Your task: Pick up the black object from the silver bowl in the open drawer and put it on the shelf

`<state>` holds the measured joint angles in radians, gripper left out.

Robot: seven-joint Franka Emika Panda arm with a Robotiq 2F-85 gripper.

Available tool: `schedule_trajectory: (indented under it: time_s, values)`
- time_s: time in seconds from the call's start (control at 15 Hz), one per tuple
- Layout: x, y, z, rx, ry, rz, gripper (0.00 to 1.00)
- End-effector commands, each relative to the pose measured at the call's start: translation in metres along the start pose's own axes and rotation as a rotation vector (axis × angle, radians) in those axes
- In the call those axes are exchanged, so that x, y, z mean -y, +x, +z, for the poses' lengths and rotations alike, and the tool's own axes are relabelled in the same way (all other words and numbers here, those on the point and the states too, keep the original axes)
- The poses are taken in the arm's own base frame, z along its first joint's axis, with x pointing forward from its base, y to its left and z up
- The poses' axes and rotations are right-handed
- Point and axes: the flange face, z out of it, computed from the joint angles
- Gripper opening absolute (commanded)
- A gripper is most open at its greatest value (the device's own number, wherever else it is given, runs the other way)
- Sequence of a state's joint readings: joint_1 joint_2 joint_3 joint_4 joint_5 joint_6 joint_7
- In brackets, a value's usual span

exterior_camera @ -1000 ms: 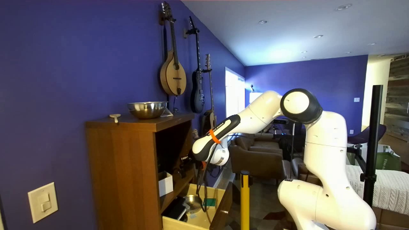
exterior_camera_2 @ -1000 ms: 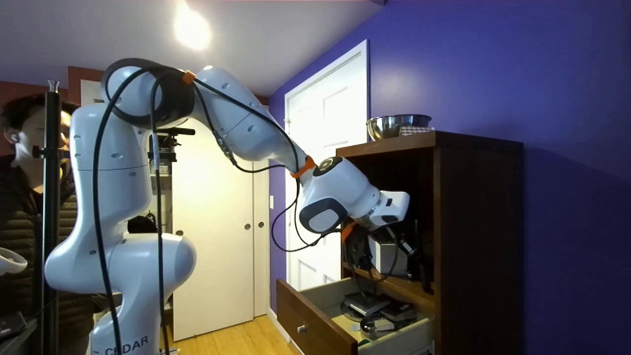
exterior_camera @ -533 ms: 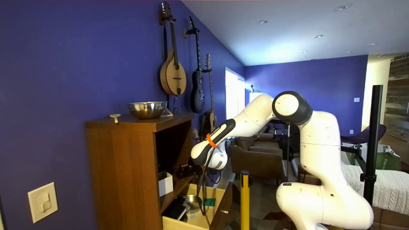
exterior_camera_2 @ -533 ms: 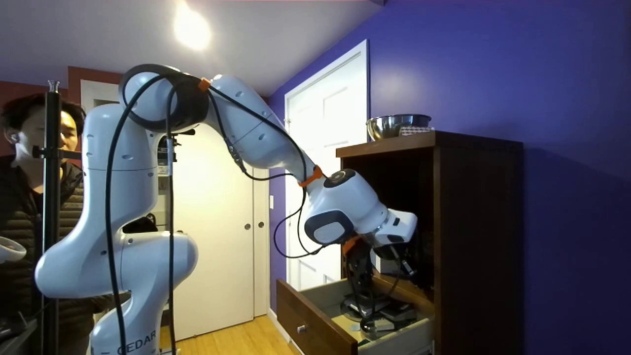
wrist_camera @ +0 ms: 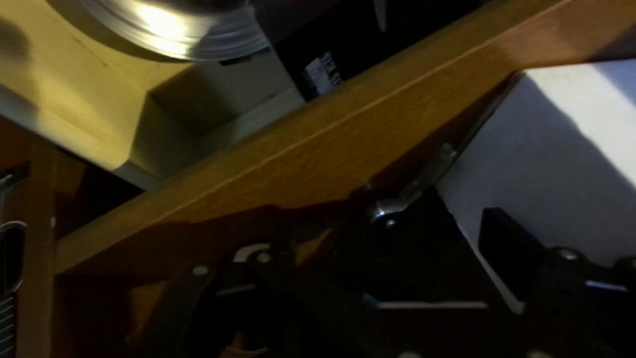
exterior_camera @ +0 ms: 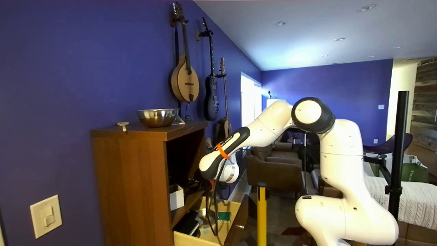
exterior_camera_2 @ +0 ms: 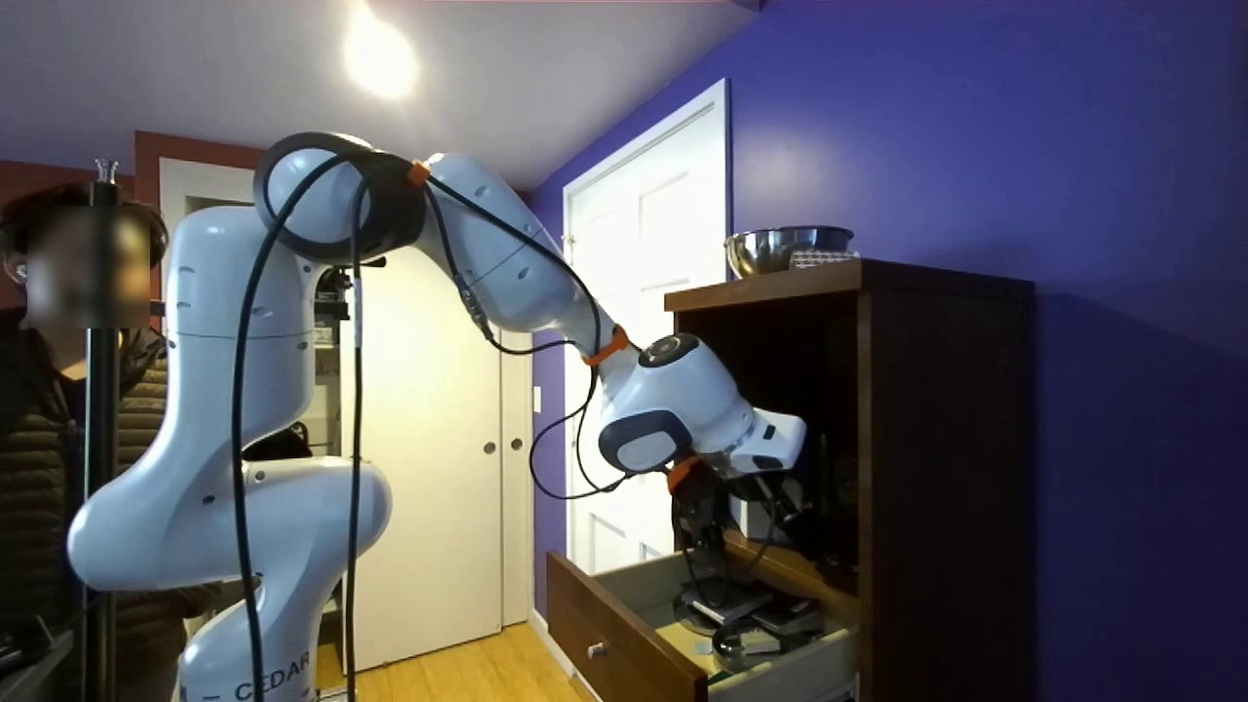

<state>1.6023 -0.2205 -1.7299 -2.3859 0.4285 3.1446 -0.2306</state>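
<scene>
Black object (wrist_camera: 417, 261) is on the shelf (wrist_camera: 323, 164), right beside a white box (wrist_camera: 541, 159), and the hand (wrist_camera: 385, 238) is spread wide, straddling the object. Silver bowl (wrist_camera: 184, 32) is down in the open drawer (wrist_camera: 94, 94) btw.

Arm (exterior_camera_2: 507, 283) bent, hand (wrist_camera: 392, 238) angled dwn w/ fingers (wrist_camera: 509, 251) apart.
</scene>
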Motion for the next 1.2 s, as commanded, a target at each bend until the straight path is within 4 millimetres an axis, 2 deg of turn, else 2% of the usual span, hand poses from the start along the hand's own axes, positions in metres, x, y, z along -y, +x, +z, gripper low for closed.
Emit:
schedule_trajectory:
  time_s: [0.0,0.2,0.33,0.53,0.8,1.07,1.13]
  values:
    - [0.003,-0.015,-0.014,-0.040,-0.006,0.082,1.00]
    - [-0.016,-0.033,-0.030,-0.131,-0.086,0.214,1.00]
    - [-0.032,-0.053,-0.024,-0.041,-0.129,0.277,1.00]
    - [-0.044,-0.084,-0.027,0.146,-0.082,0.230,1.00]
    - [-0.034,-0.096,-0.052,0.179,-0.037,0.056,1.00]
    - [-0.009,-0.095,-0.095,0.129,-0.021,-0.124,1.00]
    - [-0.016,-0.091,-0.065,0.146,-0.053,-0.053,1.00]
